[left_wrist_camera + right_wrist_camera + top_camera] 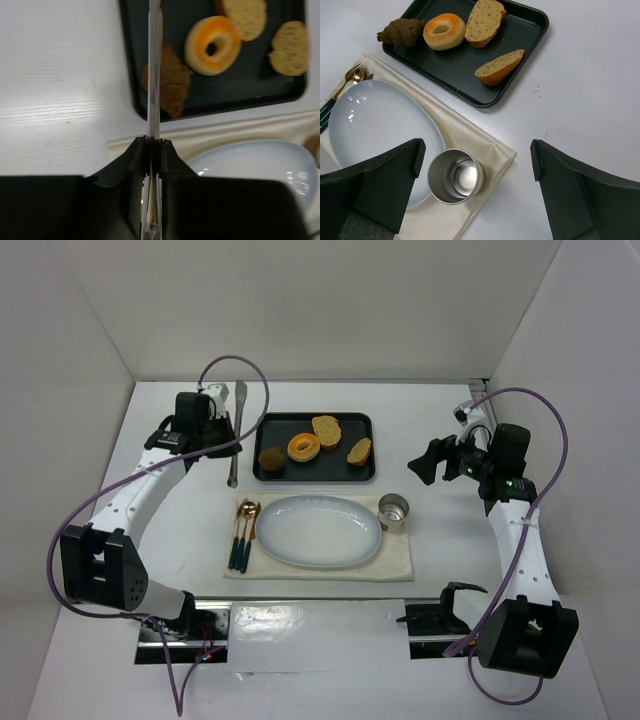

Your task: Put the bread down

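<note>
The bread (304, 447) is a golden-orange ring bun lying on the black tray (335, 468), between a dark brown lump and the toast slices. It also shows in the left wrist view (212, 45) and the right wrist view (444, 31). My left gripper (231, 433) is left of the tray and shut on silver tongs (239, 402). In the left wrist view the tongs stand edge-on between the closed fingers of the left gripper (151, 142). My right gripper (428, 460) is open and empty, right of the tray. In its own view the cup shows near the right gripper's left finger.
A pale blue oval plate (318, 530) lies on a beige napkin (400, 562) in front of the tray. A steel cup (394, 510) stands at the plate's right, gold cutlery (244, 530) at its left. The tray also holds two toast slices (326, 430) and a brown lump (271, 458).
</note>
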`<state>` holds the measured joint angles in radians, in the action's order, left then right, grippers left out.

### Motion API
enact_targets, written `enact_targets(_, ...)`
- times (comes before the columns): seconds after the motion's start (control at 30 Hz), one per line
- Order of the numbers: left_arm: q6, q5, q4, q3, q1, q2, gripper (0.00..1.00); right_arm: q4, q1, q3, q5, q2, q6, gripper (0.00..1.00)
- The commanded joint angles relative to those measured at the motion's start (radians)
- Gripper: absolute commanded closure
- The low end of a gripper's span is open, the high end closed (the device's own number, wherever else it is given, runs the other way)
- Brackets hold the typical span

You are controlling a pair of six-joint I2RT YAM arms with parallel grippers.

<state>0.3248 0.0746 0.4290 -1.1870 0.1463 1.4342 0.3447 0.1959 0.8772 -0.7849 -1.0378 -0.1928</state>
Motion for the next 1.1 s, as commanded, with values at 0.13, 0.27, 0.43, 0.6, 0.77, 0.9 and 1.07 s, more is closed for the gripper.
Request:
enact_targets(0.13, 0.036, 0.250, 0.092, -0.144, 0.124, 0.003, 0.56, -0.001, -0.006, 0.039, -0.020, 0.018, -0.013, 0.00)
enact_targets(0.27, 0.036, 0.274, 0.105, -0.183, 0.188, 0.025, 0.47, -0.001, -0.006, 0.039, -0.020, 0.018, -0.013, 0.00)
enact_targets(0.43, 0.036, 0.261, 0.114, -0.218, 0.248, 0.071, 0.44, -0.001, -0.006, 0.039, -0.020, 0.018, -0.022, 0.00)
enact_targets(0.6, 0.036, 0.228, 0.114, -0.250, 0.288, 0.118, 0.44, -0.001, -0.006, 0.039, -0.011, 0.018, -0.022, 0.00)
enact_targets(0.77, 0.014, 0.125, 0.134, -0.312, 0.361, 0.164, 0.44, 0.008, -0.006, 0.039, -0.011, 0.018, -0.031, 0.00)
enact_targets(0.9, -0.030, -0.039, 0.178, -0.362, 0.420, 0.200, 0.44, 0.008, -0.006, 0.039, -0.011, 0.018, -0.031, 0.00)
enact_targets(1.07, -0.065, -0.182, 0.178, -0.373, 0.460, 0.221, 0.44, 0.008, -0.006, 0.039, -0.011, 0.018, -0.031, 0.00)
